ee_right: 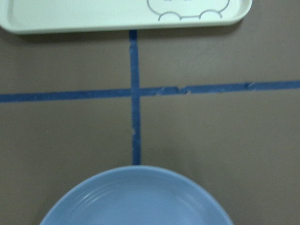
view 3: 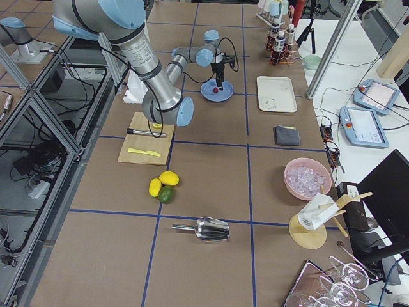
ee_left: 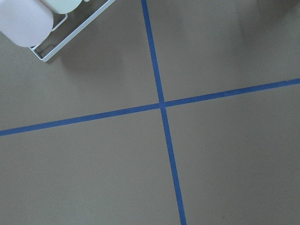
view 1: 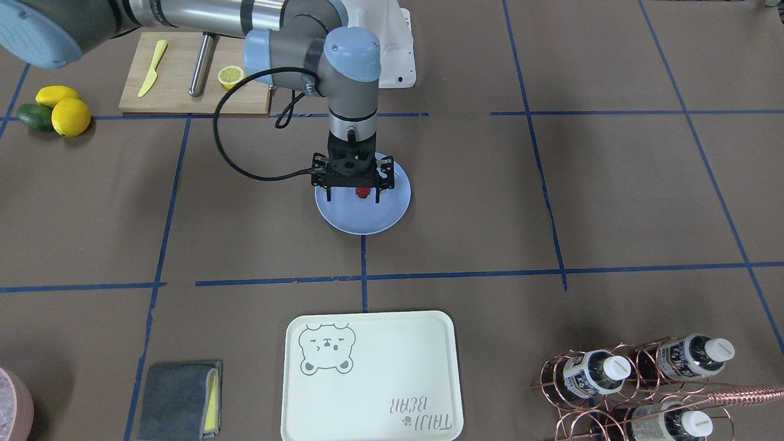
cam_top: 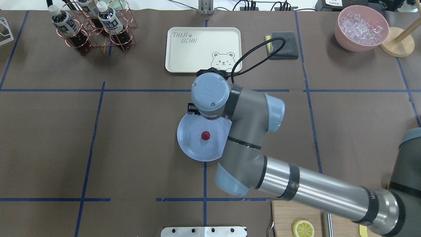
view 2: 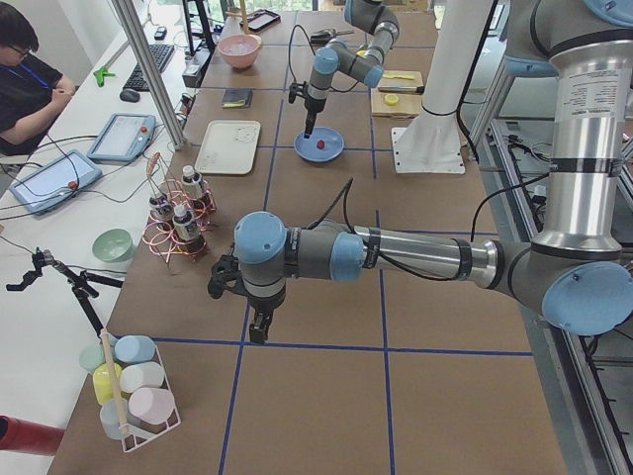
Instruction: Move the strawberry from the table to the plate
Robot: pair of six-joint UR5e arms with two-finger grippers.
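Observation:
The small red strawberry [view 1: 363, 192] lies near the middle of the light blue plate [view 1: 361, 222], which rests on the brown table [view 1: 551, 196]. From overhead the strawberry [cam_top: 205, 135] sits free on the plate [cam_top: 194, 144]. My right gripper [view 1: 353, 197] hangs open just above the plate, its fingers on either side of the berry and holding nothing. The right wrist view shows the plate's far rim [ee_right: 136, 176], blue tape and the edge of the cream tray. My left gripper [view 2: 259, 332] appears only in the exterior left view, high over bare table far from the plate; I cannot tell its state.
A cream bear tray [view 1: 370, 373] lies beyond the plate. A cutting board [view 1: 184, 79] with a yellow knife and a half lemon, lemons [view 1: 64, 110], a bottle rack [view 1: 637, 386], a grey cloth [view 1: 177, 398] and an ice bowl [cam_top: 361, 28] stand around the edges.

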